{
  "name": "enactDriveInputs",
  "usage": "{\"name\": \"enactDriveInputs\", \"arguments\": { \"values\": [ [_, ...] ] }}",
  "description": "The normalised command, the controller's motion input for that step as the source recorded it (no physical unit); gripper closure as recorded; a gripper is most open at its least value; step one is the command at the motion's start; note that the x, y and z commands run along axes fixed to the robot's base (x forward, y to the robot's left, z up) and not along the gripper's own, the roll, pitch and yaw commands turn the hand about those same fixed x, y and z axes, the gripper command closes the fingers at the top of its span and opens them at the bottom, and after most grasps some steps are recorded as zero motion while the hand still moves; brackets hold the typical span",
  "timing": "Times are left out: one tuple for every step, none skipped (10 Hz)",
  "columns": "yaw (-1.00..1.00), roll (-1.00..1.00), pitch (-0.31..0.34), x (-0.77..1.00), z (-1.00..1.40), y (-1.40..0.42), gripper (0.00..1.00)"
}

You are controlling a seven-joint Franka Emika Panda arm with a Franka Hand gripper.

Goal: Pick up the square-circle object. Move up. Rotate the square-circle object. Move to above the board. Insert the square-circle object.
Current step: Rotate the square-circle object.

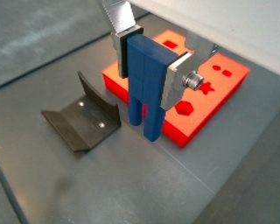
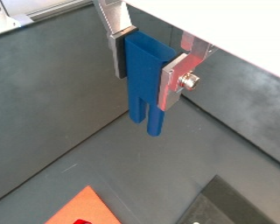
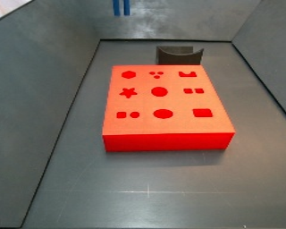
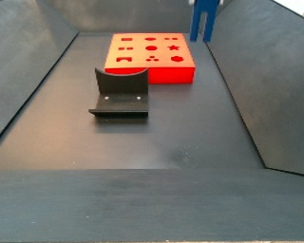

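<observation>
My gripper is shut on the blue square-circle object, which hangs upright between the silver fingers with its two prongs pointing down; it shows in both wrist views. It is held high in the air. In a side view only its prongs show at the upper edge, beyond the far end of the board; it also shows in a side view. The red-orange board lies flat on the floor with dark shape cutouts in its top, also in view from the other side.
A dark grey curved holder stands on the floor beside the board, seen also in a side view and in a wrist view. Grey walls slope up round the dark floor.
</observation>
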Motion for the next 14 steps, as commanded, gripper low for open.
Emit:
{"name": "enactDriveInputs", "arguments": {
  "values": [
    [-0.09,-0.06,0.051,0.02,-1.00,0.00,1.00],
    [-0.08,-0.06,0.018,0.02,-1.00,0.00,1.00],
    [-0.07,-0.05,-0.030,0.01,-1.00,0.00,1.00],
    [-0.06,-0.05,-0.041,0.01,-1.00,0.01,1.00],
    [-0.06,-0.05,-0.044,0.01,-1.00,0.01,1.00],
    [-0.06,-0.05,-0.043,0.02,-1.00,0.01,1.00],
    [-0.06,-0.04,-0.035,0.02,-1.00,0.01,1.00],
    [-0.06,-0.04,-0.037,0.02,-1.00,0.02,1.00],
    [-0.05,-0.04,-0.040,0.02,-1.00,0.02,1.00],
    [-0.05,-0.04,-0.044,0.02,-0.96,0.02,1.00],
    [-0.05,-0.04,-0.045,0.02,-0.81,0.02,1.00],
    [-0.05,-0.04,-0.045,0.02,-0.66,0.02,1.00],
    [-0.05,-0.03,-0.040,0.02,-0.46,0.03,1.00],
    [-0.05,-0.03,-0.035,0.02,-0.32,0.03,1.00]
  ]
}}
